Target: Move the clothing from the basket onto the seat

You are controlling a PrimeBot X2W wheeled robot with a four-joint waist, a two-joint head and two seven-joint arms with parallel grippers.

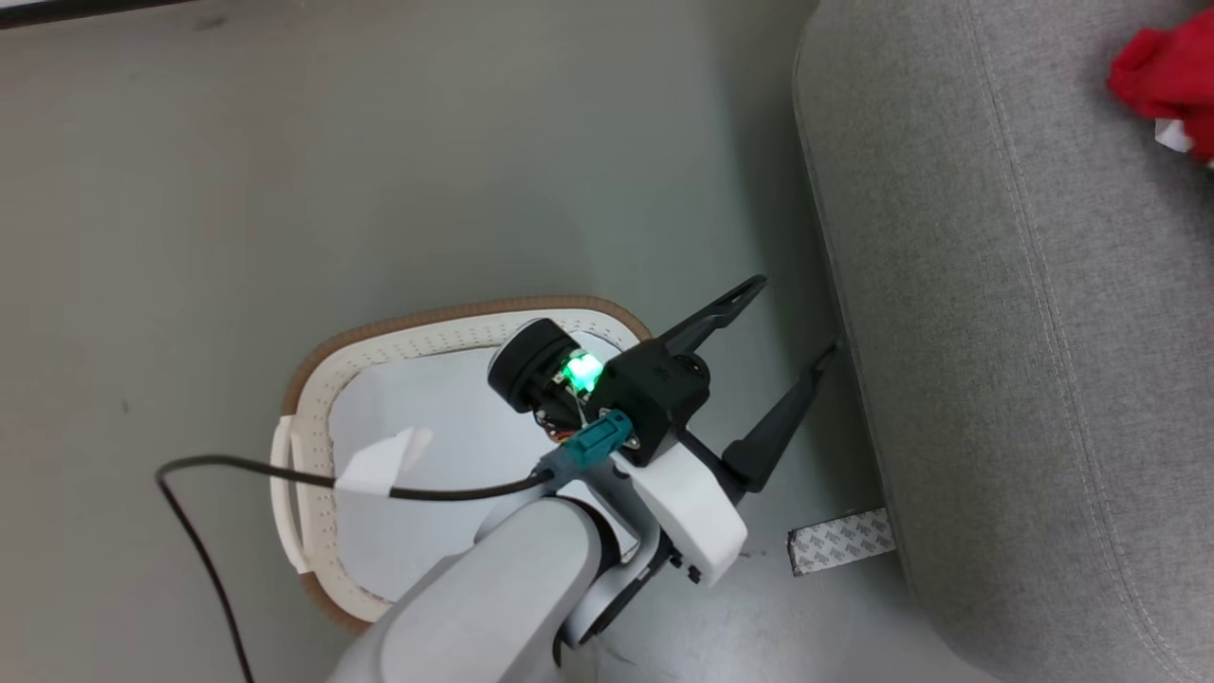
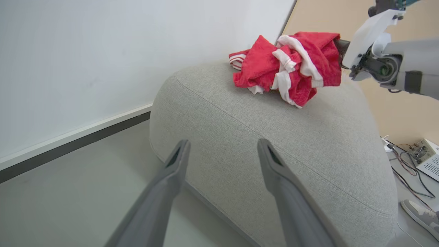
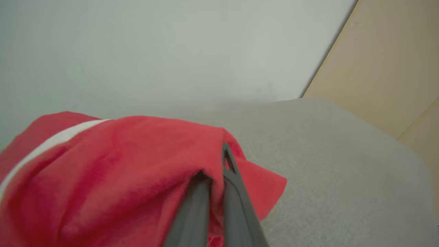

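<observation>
- My left pincer (image 1: 797,318) is wide apart, reaching between the basket (image 1: 417,340) and the seat (image 1: 996,332).
- My right pincer (image 3: 219,164) pinches the clothing (image 3: 120,164), which I think lies far right on the seat.

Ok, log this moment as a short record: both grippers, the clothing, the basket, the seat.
left gripper: open, empty, over the floor between basket and seat
right gripper: shut on the clothing
clothing: red with white trim, bunched on top of the seat
basket: on the floor; white liner sheet shows inside; part hidden by the left arm
seat: grey sofa, beside the basket
</observation>
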